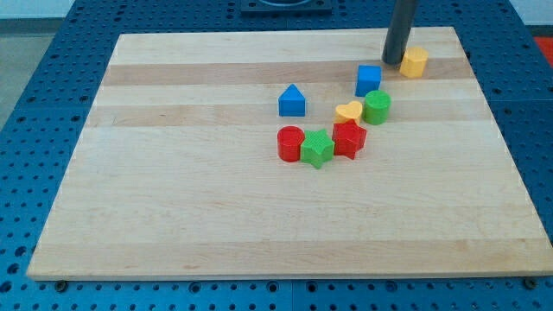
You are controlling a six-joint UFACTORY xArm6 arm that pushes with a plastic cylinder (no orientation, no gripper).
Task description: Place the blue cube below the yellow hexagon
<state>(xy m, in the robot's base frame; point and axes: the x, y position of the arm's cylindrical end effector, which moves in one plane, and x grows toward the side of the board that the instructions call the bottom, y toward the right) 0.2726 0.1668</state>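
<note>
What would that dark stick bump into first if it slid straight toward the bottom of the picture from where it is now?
Most likely the green cylinder. My tip sits between the blue cube and the yellow hexagon, slightly above the cube and level with the hexagon. Going straight down, it might only clip the cube's right edge, or pass it and meet the green cylinder; depth is unclear.

Blue cube [369,80] sitting flat near the view's top right, yellow hexagon [415,62] lying just up and right of it, the two standing slightly apart
</note>
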